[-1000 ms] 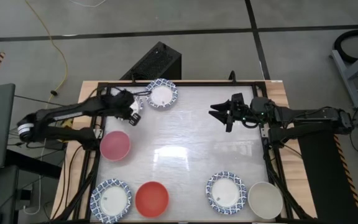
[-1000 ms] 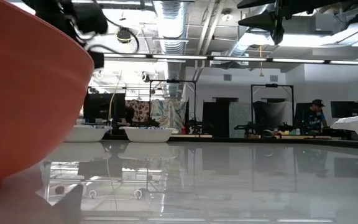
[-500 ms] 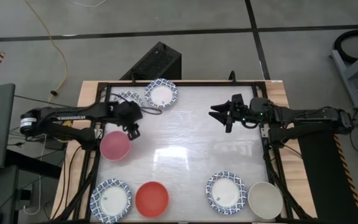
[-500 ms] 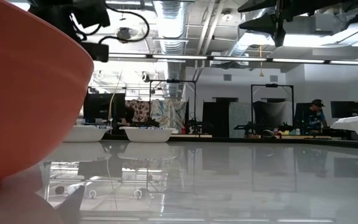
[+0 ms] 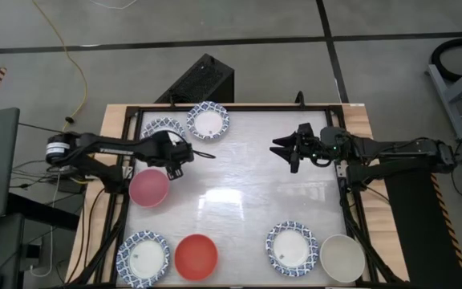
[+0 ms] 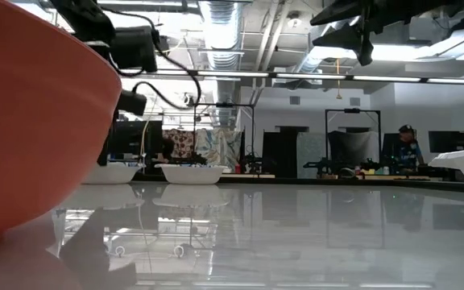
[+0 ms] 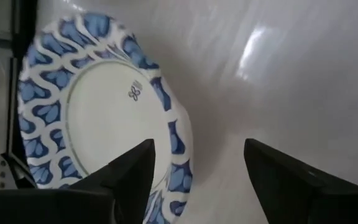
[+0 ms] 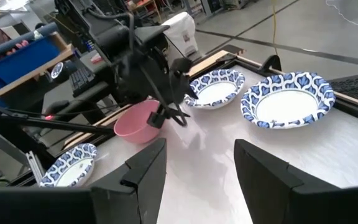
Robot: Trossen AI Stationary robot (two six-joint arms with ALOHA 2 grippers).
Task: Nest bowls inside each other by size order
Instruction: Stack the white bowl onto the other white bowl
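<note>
The left claw (image 5: pixel 184 151) stands wide, empty, over the glossy white desk (image 5: pixel 239 172) between the small blue-and-white patterned bowl (image 5: pixel 161 128) by the far-left corner and the small pink bowl (image 5: pixel 149 187) — probably about to grasp. The right claw (image 5: pixel 281 147) hovers open, holding nothing, well apart.

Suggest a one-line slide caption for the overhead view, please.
Seven bowls ring the table; left gripper open beside the pink bowl.
</note>
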